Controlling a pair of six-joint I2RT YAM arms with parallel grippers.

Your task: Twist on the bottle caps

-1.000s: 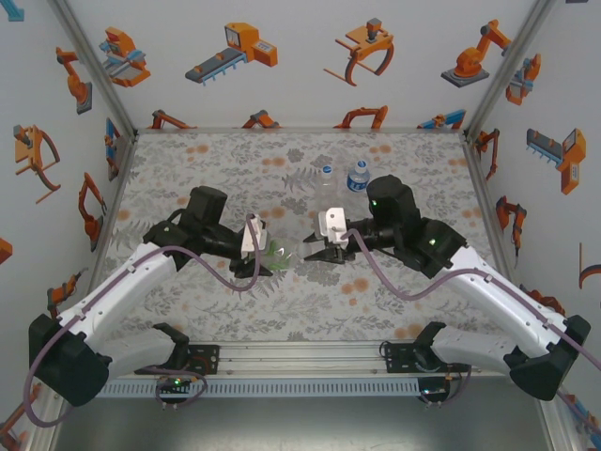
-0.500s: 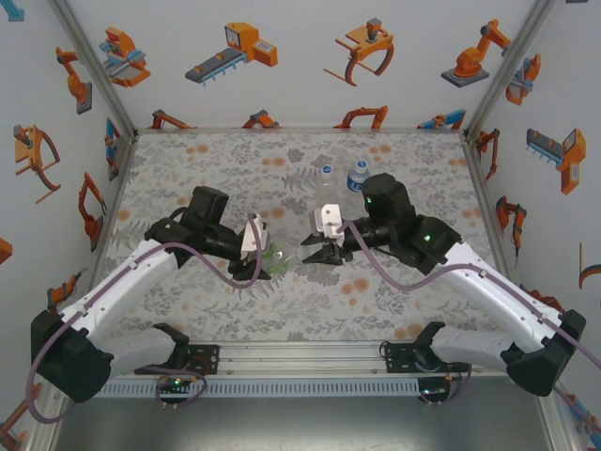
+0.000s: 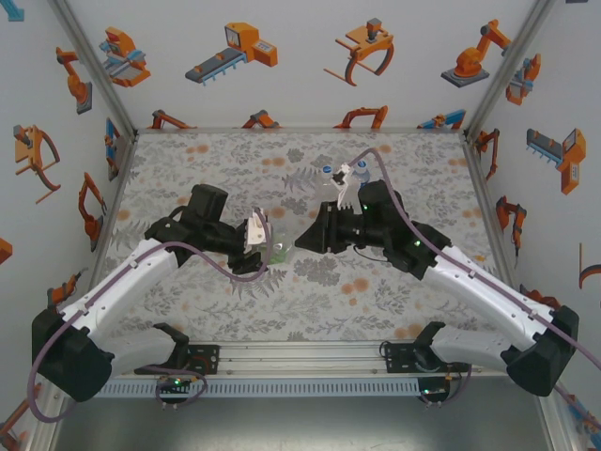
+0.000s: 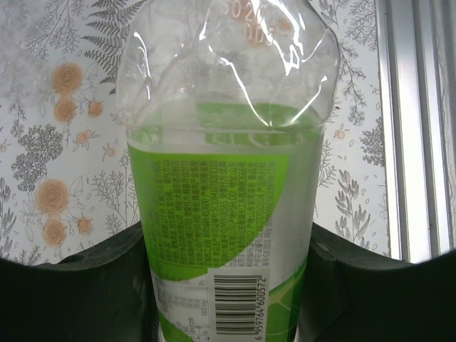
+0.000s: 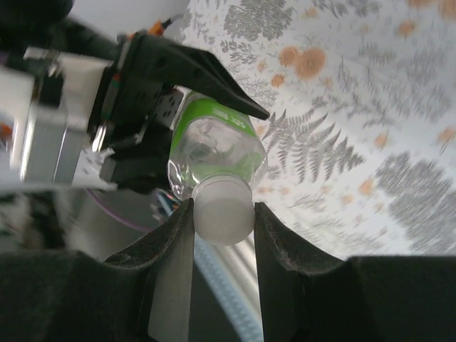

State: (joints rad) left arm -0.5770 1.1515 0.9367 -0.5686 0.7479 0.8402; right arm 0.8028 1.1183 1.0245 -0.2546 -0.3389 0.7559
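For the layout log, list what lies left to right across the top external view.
Left gripper → green bottle that it grips → right gripper, pinching a white cap at that bottle's mouth → clear bottle farther back.

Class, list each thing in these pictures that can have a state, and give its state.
left gripper: shut on the green bottle.
right gripper: shut on the white cap.
green bottle: held sideways, label showing.
white cap: at the green bottle's mouth; how far screwed on is unclear.
clear bottle: standing upright on the table.
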